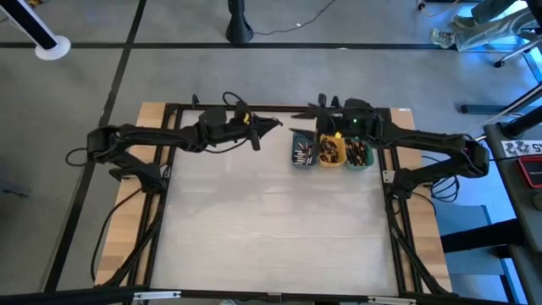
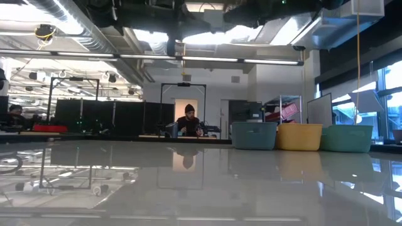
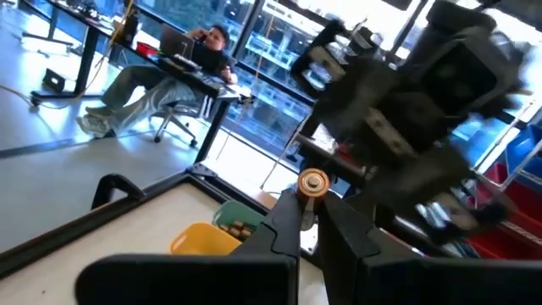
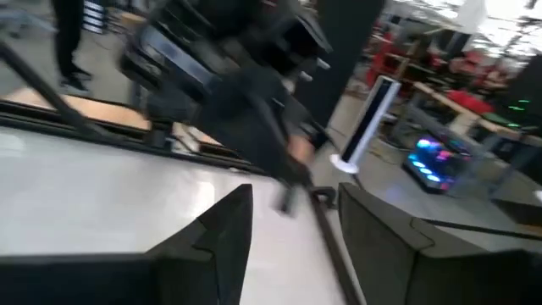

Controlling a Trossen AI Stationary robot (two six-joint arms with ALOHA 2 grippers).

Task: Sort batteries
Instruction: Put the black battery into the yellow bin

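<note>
Left gripper [image 3: 312, 196] closed on battery [image 3: 313, 181], held above table [image 1: 271, 229]. Right gripper [image 4: 292, 224] parted, nothing held, above trays [image 1: 331, 152].

Two black jointed arms [image 1: 169, 135], black cables, dark wedge-shaped fingers [image 4: 212, 246]

Batteries [image 1: 329, 152]: small cylindrical cells, dark and silvery, some reddish, heaped loosely in three small trays [image 1: 305, 161] set side by side at the far edge of the table, right of centre. Orientation mixed; single cells cannot be told apart from above. One more battery [image 3: 312, 182] sits apart from the heap, pinched end-on, its brass-coloured round end face showing.
</note>
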